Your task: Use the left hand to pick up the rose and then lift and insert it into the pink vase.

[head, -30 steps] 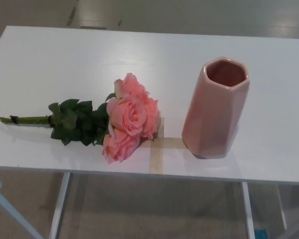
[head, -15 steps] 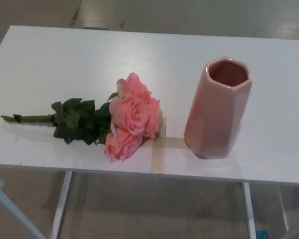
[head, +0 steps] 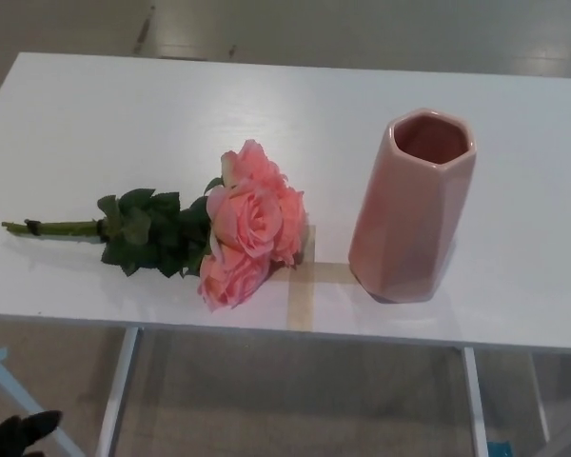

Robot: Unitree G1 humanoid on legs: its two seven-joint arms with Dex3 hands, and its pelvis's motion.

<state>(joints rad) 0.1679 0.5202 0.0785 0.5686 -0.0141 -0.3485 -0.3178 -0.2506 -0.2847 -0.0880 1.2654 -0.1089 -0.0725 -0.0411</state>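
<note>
White bench (head: pixel 124 114) standing on pale legs (head: pixel 114 390); tan tape cross (head: pixel 303 286) lying near its front edge.

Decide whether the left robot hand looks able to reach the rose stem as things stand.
Probably yes. The left robot hand sits low, below the table edge, and nothing lies around the stem on that side.

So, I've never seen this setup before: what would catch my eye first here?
The bunch of pink roses lying on its side on the white table, blooms toward the centre and green stem pointing left. To its right the tall pink vase stands upright, mouth open and empty. A black hand just shows at the bottom left corner, below the table.
</note>
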